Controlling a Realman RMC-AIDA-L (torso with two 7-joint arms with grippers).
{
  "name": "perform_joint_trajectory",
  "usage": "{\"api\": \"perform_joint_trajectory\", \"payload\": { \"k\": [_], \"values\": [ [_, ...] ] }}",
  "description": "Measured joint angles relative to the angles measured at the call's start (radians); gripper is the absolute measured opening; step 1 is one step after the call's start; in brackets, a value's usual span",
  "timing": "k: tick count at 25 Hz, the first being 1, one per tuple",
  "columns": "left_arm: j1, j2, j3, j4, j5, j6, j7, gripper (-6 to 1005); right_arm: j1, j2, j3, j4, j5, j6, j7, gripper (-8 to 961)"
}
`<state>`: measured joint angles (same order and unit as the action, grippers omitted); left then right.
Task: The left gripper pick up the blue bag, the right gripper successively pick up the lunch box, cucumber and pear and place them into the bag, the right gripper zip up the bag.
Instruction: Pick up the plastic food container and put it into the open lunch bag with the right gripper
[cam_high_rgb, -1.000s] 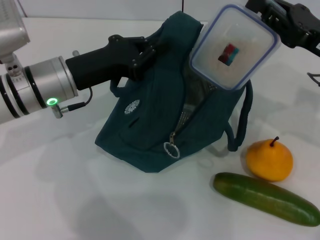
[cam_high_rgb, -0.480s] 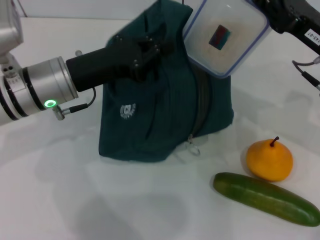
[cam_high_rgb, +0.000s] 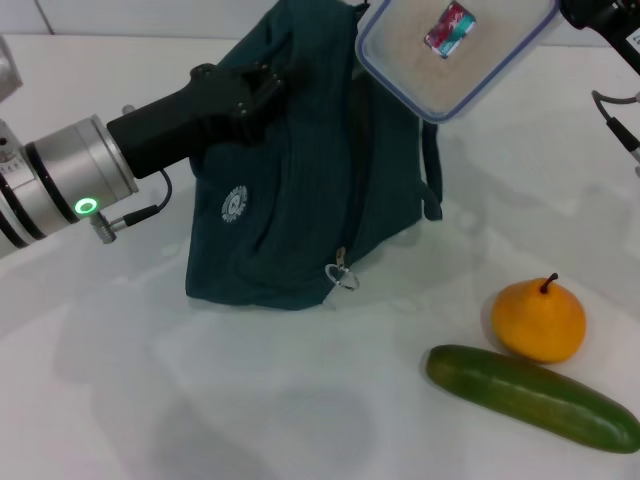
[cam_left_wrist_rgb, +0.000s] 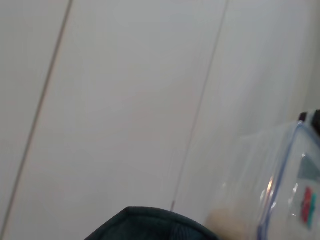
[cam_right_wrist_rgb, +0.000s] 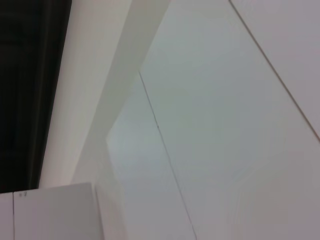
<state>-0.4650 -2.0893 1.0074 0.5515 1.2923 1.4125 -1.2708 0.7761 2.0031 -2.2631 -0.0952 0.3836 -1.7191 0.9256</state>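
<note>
My left gripper (cam_high_rgb: 268, 82) reaches in from the left and is shut on the top of the blue bag (cam_high_rgb: 300, 210), which hangs upright with its lower edge on the table. The bag's white logo (cam_high_rgb: 234, 204) and silver ring pull (cam_high_rgb: 341, 278) face me. The lunch box (cam_high_rgb: 452, 48) is tilted in the air just right of the bag's top, with my right gripper (cam_high_rgb: 580, 12) shut on its far end at the upper right edge. The left wrist view shows bag fabric (cam_left_wrist_rgb: 150, 225) and the lunch box (cam_left_wrist_rgb: 285, 190) close by. The pear (cam_high_rgb: 538, 320) and cucumber (cam_high_rgb: 530, 397) lie at the front right.
A white table (cam_high_rgb: 120, 380) spreads under everything. Black cables (cam_high_rgb: 615, 125) trail at the right edge near my right arm. The right wrist view shows only a white wall (cam_right_wrist_rgb: 210, 100) and a dark strip (cam_right_wrist_rgb: 25, 90).
The bag has been pulled up and leftwards, now standing taller. The lunch box has risen and moved left, partly past the top of the view. Pear and cucumber have not moved.
</note>
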Motion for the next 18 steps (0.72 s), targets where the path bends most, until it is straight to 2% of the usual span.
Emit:
{"api": "perform_joint_trajectory", "payload": {
  "k": [5,10,18],
  "values": [
    [0.003,0.001,-0.001,-0.014,0.0,-0.035,0.007,75,0.015,0.002,0.003,-0.023,0.002,0.002,-0.011,94],
    [0.002,0.001,-0.001,-0.015,0.002,-0.042,0.015,76,0.062,-0.001,0.003,-0.037,0.003,0.014,-0.021,95],
    [0.004,0.004,-0.017,-0.026,0.001,-0.052,0.045,78,0.099,0.007,0.005,-0.037,0.001,0.085,-0.028,94]
  ]
}}
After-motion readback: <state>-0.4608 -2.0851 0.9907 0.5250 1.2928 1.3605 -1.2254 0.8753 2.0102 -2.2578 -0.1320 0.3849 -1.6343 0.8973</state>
